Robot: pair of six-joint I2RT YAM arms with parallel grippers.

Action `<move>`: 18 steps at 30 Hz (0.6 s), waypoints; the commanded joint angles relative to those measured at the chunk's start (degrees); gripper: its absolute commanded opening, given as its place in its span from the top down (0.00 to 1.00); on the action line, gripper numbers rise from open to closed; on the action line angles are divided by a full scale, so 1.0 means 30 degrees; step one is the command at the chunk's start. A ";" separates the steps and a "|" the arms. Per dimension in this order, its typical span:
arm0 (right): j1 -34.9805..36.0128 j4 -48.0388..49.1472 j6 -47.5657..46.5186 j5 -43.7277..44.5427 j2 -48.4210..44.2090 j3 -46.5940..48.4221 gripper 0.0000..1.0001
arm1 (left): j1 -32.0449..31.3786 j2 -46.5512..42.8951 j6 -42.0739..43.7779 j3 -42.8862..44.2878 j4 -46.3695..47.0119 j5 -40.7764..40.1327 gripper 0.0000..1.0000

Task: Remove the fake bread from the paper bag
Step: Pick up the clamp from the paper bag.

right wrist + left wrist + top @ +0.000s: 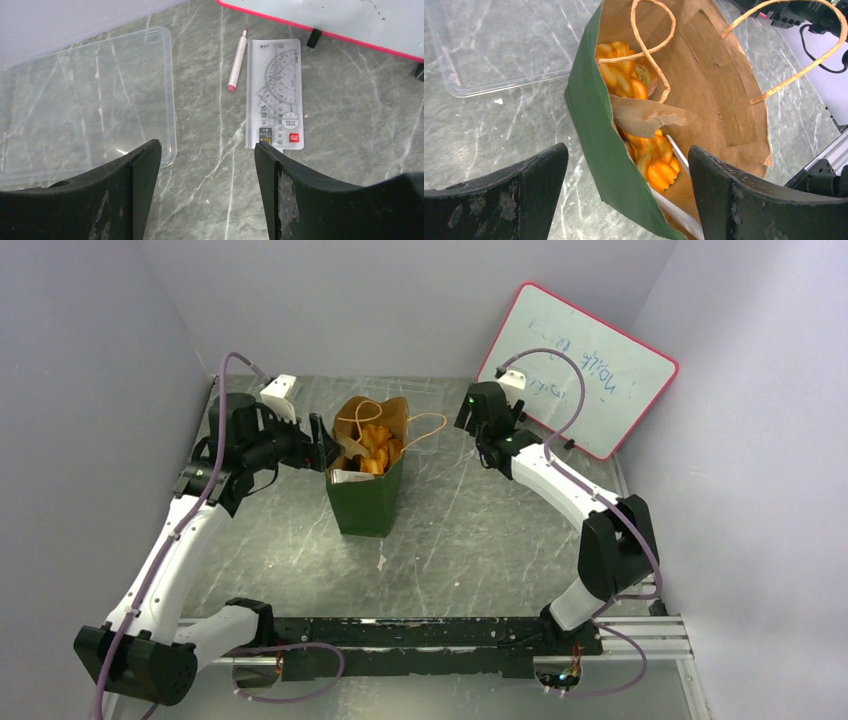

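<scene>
- A shove could tip the paper bag (365,490), and a cord handle (650,50) could snag a finger.
- The bag stands upright on the table (480,530), with the fake bread (656,162) piled inside.
- The left gripper (626,150) gapes wide at its green wall, holding nothing.
- The right gripper (207,150) gapes too, by the clear tray (170,100), which looks bare, I think.

Between the scuffed black fingers of the left end effector (628,151), the paper bag (599,135) is dark green outside and kraft brown inside, with tan cord handles (646,45). The bread (656,162) is glossy orange, ridged with yellow. Under the black, grey-scratched right end effector (207,149), the desk (360,125) is grey-green marble with pale veins. Ahead of it lie a white pen (238,57) with a pink tip, a clear ruler pack (276,90) with a red label, and a white whiteboard (350,15) rimmed pink-red.
</scene>
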 commanded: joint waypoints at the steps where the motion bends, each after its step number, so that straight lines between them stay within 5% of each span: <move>1: 0.0251 -0.0566 0.0506 0.0285 -0.0753 -0.0261 0.27 | -0.0750 0.0724 0.0014 0.0568 -0.0179 -0.0366 0.06; 8: 0.0293 -0.0719 0.0380 0.0150 -0.1402 -0.0568 0.27 | -0.1671 0.1477 -0.0166 0.0562 0.0006 -0.2479 0.06; 18: 0.3615 -0.2111 -0.0804 0.3292 -0.3599 -0.0174 0.27 | -0.1778 0.1980 -0.0308 0.0147 0.1356 -0.3315 0.06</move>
